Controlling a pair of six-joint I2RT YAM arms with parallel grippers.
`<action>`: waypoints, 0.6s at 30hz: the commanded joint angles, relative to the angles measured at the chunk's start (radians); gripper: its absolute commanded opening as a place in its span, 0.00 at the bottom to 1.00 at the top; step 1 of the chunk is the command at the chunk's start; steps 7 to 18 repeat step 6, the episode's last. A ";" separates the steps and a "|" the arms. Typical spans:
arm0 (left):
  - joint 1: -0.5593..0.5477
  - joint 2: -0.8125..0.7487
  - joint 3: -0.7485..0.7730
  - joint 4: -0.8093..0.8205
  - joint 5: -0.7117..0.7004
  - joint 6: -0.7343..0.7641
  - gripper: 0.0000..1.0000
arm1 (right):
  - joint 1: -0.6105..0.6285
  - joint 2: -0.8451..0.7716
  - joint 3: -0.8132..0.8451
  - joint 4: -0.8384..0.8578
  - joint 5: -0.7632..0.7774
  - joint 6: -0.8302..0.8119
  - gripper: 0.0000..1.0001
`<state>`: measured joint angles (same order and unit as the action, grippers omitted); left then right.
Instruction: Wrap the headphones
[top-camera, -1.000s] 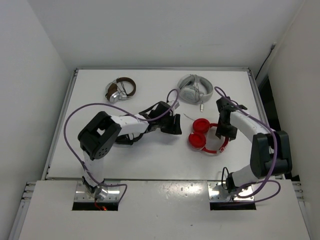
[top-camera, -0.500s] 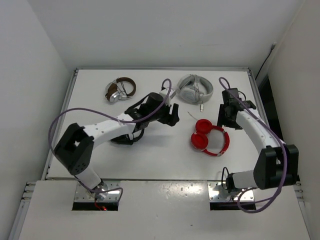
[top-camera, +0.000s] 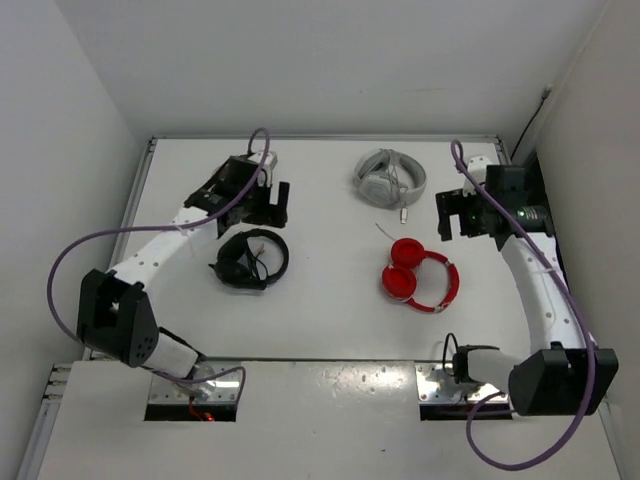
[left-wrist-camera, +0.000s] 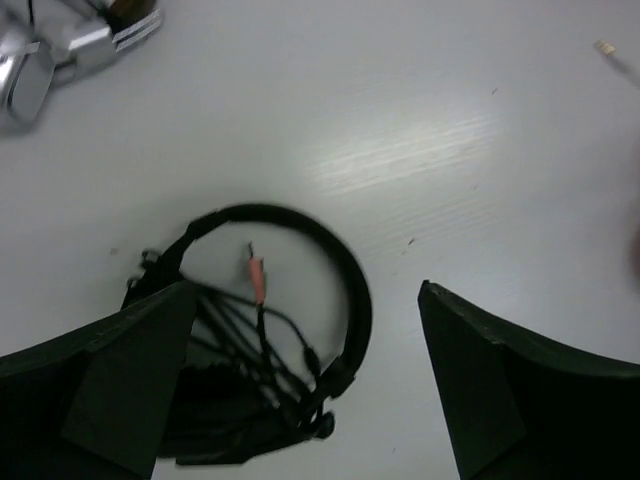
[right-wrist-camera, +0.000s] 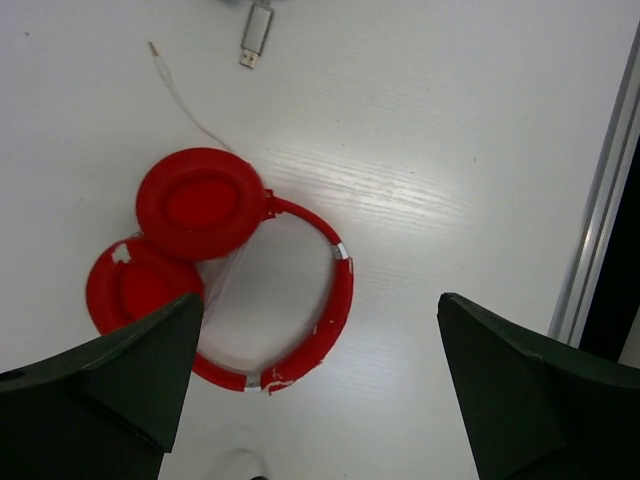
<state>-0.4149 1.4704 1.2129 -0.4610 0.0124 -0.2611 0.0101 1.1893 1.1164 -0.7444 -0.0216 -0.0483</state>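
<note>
Our right gripper (right-wrist-camera: 320, 298) hangs spread wide and empty over the red headphones (right-wrist-camera: 200, 203) lying flat on the table (right-wrist-camera: 450, 120), so we should pinch the white cable (right-wrist-camera: 190, 100) near its plug first.

Glossy plastic, by the look of it, forms the headband of the red headphones (right-wrist-camera: 200, 205). The red coat is chipped to white in several spots, and the ear pads carry a softer sheen. The white worktop (left-wrist-camera: 420, 150) is smooth and semi-gloss, throwing back streaks of light along a faint grain. The black pair (left-wrist-camera: 355, 300) reads matt, while the silver pair (left-wrist-camera: 70, 45) shines like polished metal. The left end effector (left-wrist-camera: 302, 300) and right end effector (right-wrist-camera: 320, 300) show dull, dark plastic-looking fingers.
</note>
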 joint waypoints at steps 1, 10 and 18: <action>0.018 -0.128 -0.059 -0.090 -0.055 0.023 1.00 | -0.106 -0.026 -0.072 0.050 -0.118 -0.102 1.00; 0.037 -0.226 -0.144 -0.090 -0.080 0.045 1.00 | -0.203 -0.026 -0.119 0.039 -0.184 -0.093 1.00; 0.037 -0.226 -0.144 -0.090 -0.080 0.045 1.00 | -0.203 -0.026 -0.119 0.039 -0.184 -0.093 1.00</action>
